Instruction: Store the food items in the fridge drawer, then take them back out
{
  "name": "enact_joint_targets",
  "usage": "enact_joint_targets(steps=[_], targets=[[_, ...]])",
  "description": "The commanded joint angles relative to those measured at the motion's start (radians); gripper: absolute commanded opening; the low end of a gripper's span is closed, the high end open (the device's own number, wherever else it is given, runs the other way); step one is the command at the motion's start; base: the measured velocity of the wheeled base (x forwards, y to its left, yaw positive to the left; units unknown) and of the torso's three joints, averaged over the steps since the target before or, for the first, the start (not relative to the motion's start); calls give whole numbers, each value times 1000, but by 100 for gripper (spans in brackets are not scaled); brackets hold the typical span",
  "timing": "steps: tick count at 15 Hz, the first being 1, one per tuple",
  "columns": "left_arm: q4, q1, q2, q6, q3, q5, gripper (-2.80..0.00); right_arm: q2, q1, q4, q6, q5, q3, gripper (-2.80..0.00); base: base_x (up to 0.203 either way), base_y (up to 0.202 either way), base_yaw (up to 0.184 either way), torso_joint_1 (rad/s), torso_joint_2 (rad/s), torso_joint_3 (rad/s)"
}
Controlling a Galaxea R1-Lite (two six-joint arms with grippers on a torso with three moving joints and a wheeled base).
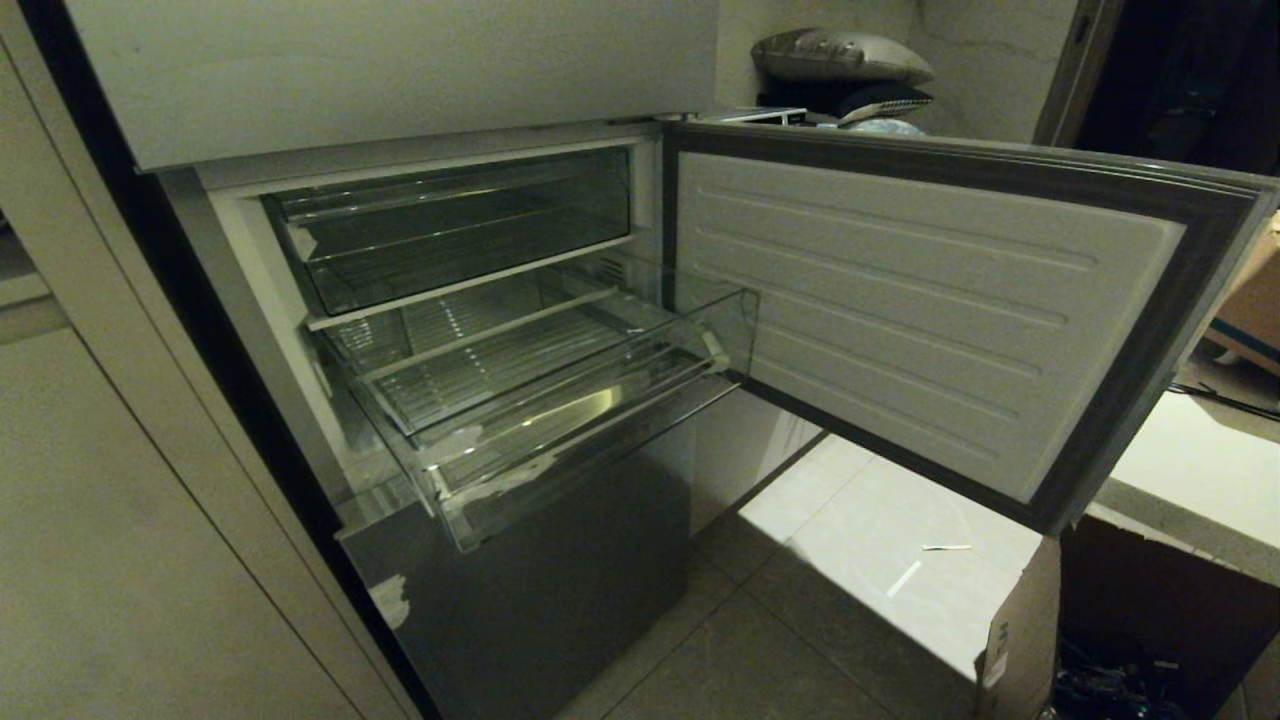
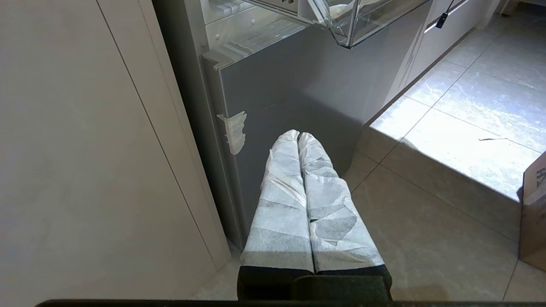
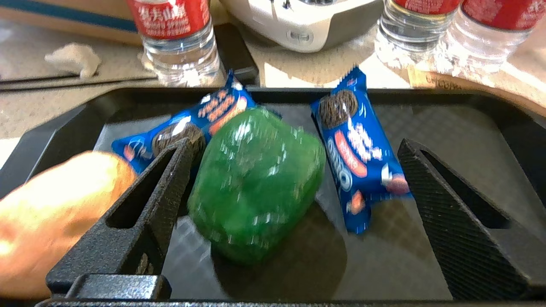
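The fridge drawer (image 1: 590, 440), a clear plastic bin, is pulled out of the open fridge with nothing in it; its front corner (image 2: 354, 25) also shows in the left wrist view. Over a black tray (image 3: 448, 115) my right gripper (image 3: 294, 143) hangs open. Between its fingers lie a green pepper (image 3: 256, 183) and a blue Oreo packet (image 3: 354, 149). A second Oreo packet (image 3: 200, 115) lies behind the pepper. An orange-tan rounded food item (image 3: 55, 204) sits outside one finger. My left gripper (image 2: 298, 135), wrapped in white tape, is shut and empty, parked low by the grey lower fridge panel.
The fridge door (image 1: 930, 310) stands swung open to the right of the drawer. A cardboard box (image 1: 1020, 640) sits on the floor at the lower right. A pale cabinet (image 1: 120, 500) flanks the fridge on the left. Three water bottles (image 3: 179, 42) and a white device (image 3: 298, 21) stand behind the tray.
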Motion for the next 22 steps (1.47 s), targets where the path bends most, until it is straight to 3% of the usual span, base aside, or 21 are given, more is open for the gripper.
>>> enact_joint_targets(steps=[1,6,22], targets=[[1,0,0,0,0,0,-280,27,1,-5,3,11,-19,0,0,0,0,0,0,0],[1,0,0,0,0,0,-280,52,18,-8,6,50,-45,0,0,0,0,0,0,0],[1,0,0,0,0,0,-280,156,65,-9,5,54,-97,0,0,0,0,0,0,0]])
